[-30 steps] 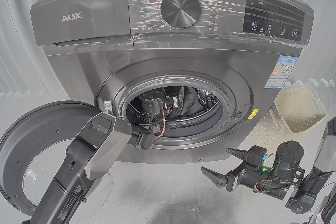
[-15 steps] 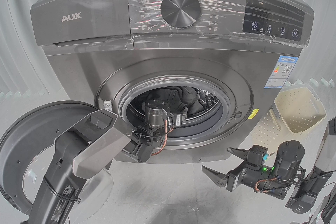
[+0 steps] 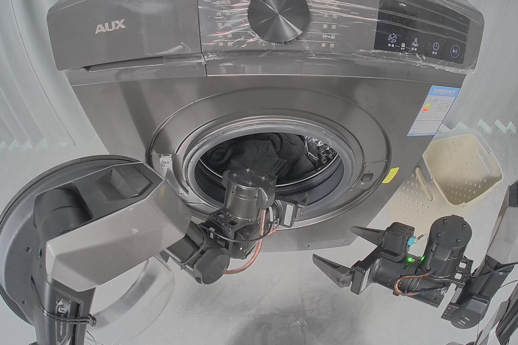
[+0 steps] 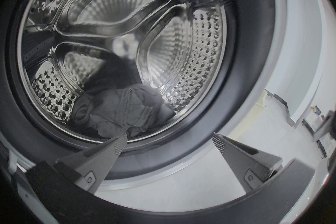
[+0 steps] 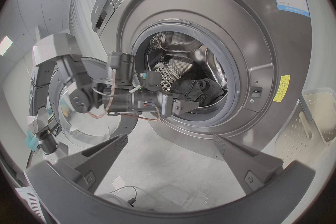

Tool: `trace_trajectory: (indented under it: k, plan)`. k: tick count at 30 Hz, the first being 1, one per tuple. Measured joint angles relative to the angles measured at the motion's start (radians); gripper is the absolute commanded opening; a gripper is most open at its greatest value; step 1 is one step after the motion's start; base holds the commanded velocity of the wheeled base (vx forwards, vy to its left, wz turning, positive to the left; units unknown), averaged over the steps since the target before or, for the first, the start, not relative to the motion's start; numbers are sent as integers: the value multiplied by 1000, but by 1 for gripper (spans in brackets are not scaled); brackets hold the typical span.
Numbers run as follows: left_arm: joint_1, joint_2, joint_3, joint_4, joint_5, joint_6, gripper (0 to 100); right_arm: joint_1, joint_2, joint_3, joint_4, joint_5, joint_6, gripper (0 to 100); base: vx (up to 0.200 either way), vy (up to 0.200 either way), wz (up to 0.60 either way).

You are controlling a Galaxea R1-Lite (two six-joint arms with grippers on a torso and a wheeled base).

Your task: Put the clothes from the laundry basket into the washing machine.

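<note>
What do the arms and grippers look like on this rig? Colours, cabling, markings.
The left arm has an angular silver shell over black joints. Its black cylindrical wrist carries a looped copper-coloured cable. The right arm looks alike. The left gripper and right gripper are dark grey, each with two wedge-shaped fingers with ribbed tips. A green light glows beside the right gripper.

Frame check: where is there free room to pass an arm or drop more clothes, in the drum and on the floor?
Free: the drum above the dark clothes; the floor between the open door and the right gripper. Crowded: the opening's lower rim, where the left gripper sits, open.
</note>
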Motion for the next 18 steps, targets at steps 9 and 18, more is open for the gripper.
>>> trace_trajectory:
  k: [9,18]
  plan:
    - [-111,-187,232,-24,-14,-79,100,-22,-37,30,1,1,0,100,0,0,0]
    - [-170,-470,494,-18,-9,-137,100,-34,-108,84,1,-5,-10,100,0,0,0]
